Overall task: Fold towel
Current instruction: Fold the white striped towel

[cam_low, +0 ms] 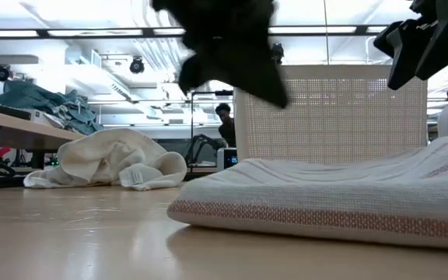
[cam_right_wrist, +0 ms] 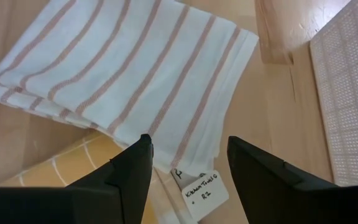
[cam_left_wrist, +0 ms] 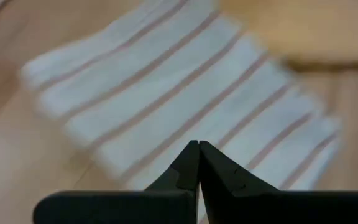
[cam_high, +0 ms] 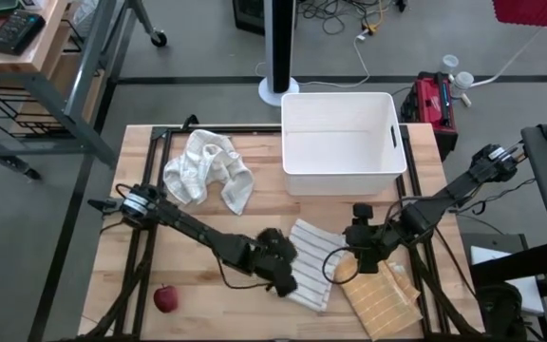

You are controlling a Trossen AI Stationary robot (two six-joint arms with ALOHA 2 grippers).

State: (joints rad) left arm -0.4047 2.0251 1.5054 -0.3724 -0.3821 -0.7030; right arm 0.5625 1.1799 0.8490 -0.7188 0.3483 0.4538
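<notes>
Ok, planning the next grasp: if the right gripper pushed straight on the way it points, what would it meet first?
Likely the folded striped towel: the right gripper, jaws open, points at its near edge by the label, though depth is unclear.

Bright overhead ceiling light; left wrist view blurred, soft shadows.

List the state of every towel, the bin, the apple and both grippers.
striped towel: folded, lying flat on the table
yellow towel: flat, partly under the striped towel
white towel: crumpled in a heap
white bin: upright, nothing showing inside
apple: resting near the table's front edge
left gripper: shut, above the striped towel
right gripper: open, holding nothing
</notes>
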